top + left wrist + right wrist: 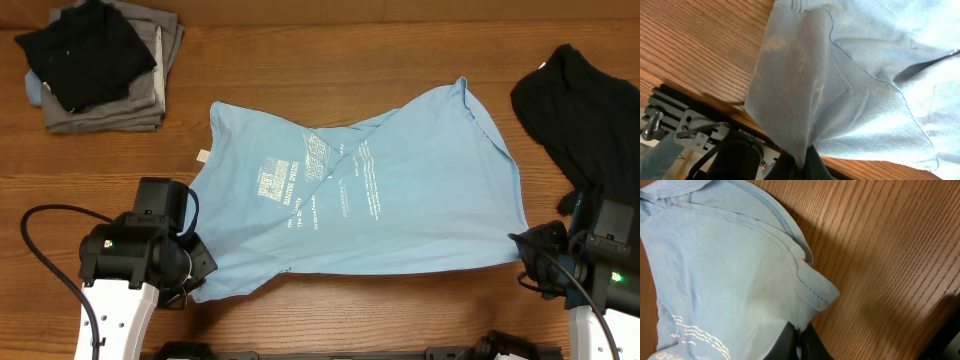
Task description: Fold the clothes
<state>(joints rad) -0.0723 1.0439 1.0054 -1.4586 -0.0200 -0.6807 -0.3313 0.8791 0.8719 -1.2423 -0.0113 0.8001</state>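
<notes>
A light blue cotton T-shirt lies spread on the wooden counter. The left end effector pinches its near-left corner and the right end effector its near-right corner.

Light blue T-shirt lies spread but wrinkled on the wooden tabletop, white lettering up, with a diagonal crease across the chest. Left tool is at the shirt's lower-left corner and right tool at its lower-right corner; fingertips are hard to make out. Grey folded stack sits top-left with a black garment on it. Second black garment lies near the shirt's right edge.
</notes>
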